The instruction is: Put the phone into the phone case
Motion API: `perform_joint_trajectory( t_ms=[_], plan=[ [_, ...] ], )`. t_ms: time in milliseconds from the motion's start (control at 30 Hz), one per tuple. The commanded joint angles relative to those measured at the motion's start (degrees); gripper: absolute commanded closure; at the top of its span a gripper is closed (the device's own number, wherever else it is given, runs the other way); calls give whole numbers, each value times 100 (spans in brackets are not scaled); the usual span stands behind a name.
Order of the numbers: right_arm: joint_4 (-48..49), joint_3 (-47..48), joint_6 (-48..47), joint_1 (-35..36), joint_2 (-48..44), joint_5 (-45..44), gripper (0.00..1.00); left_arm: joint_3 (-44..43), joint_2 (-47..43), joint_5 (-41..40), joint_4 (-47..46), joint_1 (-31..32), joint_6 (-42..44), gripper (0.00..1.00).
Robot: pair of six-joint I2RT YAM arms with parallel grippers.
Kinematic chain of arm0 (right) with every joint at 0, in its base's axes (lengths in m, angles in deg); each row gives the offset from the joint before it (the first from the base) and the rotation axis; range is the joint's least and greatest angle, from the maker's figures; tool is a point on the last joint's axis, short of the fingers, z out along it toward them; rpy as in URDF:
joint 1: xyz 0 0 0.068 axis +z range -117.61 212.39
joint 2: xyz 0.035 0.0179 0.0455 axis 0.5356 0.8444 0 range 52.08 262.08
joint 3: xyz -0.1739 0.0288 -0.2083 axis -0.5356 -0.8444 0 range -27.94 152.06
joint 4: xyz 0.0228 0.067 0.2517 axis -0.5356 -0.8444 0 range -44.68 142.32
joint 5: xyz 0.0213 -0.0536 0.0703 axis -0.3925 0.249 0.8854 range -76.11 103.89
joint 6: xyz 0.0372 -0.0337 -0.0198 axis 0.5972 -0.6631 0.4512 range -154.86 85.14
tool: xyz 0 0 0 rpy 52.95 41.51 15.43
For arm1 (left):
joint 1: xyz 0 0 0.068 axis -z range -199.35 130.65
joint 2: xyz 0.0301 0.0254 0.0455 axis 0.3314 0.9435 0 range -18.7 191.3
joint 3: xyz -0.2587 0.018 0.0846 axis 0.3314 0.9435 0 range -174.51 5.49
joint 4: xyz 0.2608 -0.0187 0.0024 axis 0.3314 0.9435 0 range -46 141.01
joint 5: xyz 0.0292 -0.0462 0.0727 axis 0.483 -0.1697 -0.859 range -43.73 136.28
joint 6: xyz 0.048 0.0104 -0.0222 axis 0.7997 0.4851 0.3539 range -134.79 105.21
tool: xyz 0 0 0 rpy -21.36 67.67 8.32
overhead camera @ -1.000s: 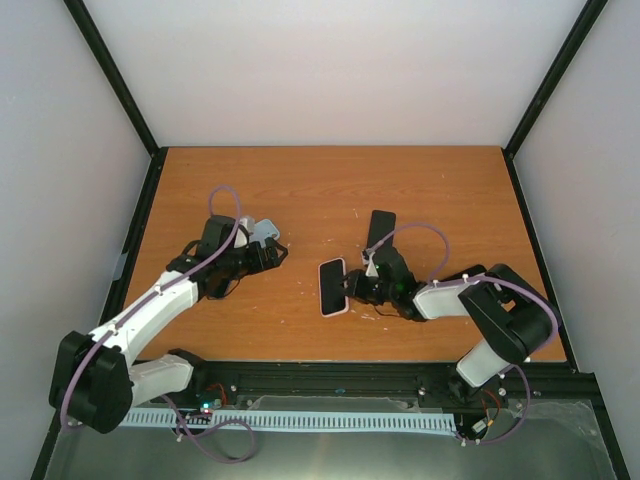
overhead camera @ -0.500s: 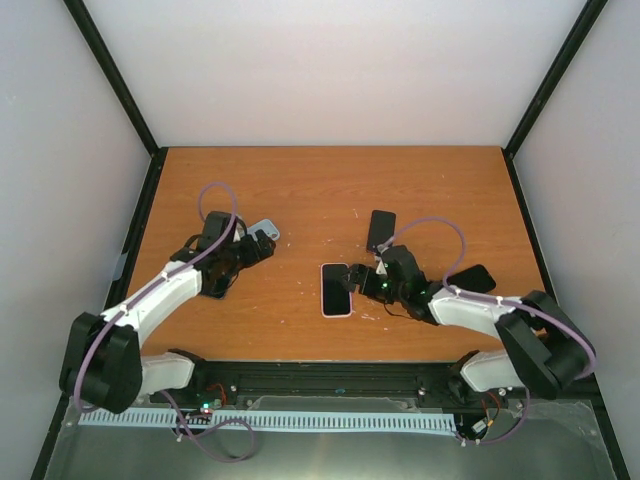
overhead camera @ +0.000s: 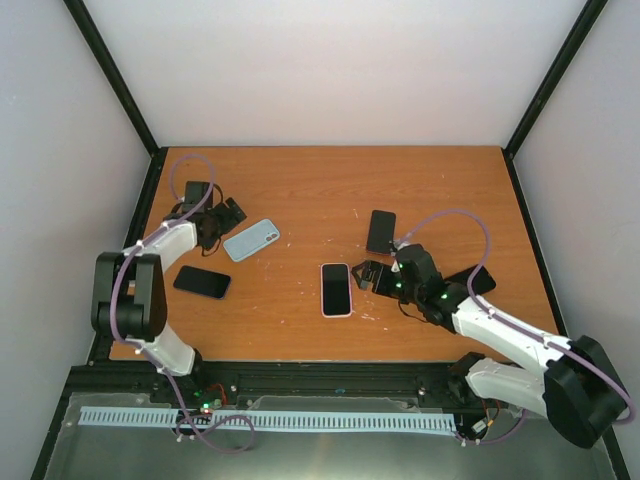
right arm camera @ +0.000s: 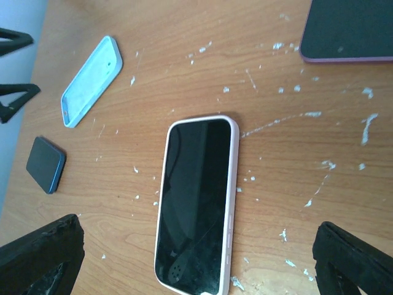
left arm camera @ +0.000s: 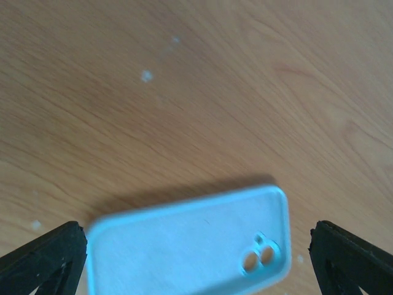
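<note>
A black-screened phone (overhead camera: 336, 289) lies flat mid-table, seated in a pale pink case (right arm camera: 231, 203). My right gripper (overhead camera: 364, 276) stands open just right of it and touches nothing; in the right wrist view the phone (right arm camera: 196, 203) lies between the spread fingers (right arm camera: 43, 252). An empty light blue phone case (overhead camera: 250, 240) lies inside-up at the left, its camera holes showing. My left gripper (overhead camera: 224, 222) is open beside its left end. The left wrist view shows that case (left arm camera: 190, 246) low between the fingertips (left arm camera: 46, 258), untouched.
A dark blue phone (overhead camera: 202, 282) lies near the left arm. A black phone (overhead camera: 381, 231) lies behind the right gripper, and another dark phone (overhead camera: 472, 280) pokes out beside the right arm. White specks dot the wood (right arm camera: 307, 117) near the cased phone.
The right gripper opened and let go of the cased phone, which went from tilted to flat, then drew back rightward. The left arm swung to the back left, uncovering the blue case and dark phone.
</note>
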Motion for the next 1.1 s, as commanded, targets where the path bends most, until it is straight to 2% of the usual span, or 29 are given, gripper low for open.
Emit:
perform_joint_trajectory(
  t_ms=[0,133,333,567,767,900,1067],
  plan=[
    [-590,245,-252,-39,-386,-497,0,-485,699,-8,3,-316,190,0],
    [-697,204,-309,-46,-640,-552,0,-726,1161,508,-139,-453,343,1],
    [-812,196,-334,-43,-754,-615,0,-1143,1620,687,-82,-458,661,0],
    [-883,251,-358,-43,-875,-690,0,-1109,1980,1150,-62,-454,694,1],
    [-944,288,-366,-43,-902,-736,0,-625,1731,1561,-36,-455,624,1],
    [-914,263,-348,-53,-872,-740,0,-63,1447,2078,-345,-438,540,1],
    [-925,265,-342,-53,-807,-729,0,482,1134,2317,-510,-351,524,3]
  ],
)
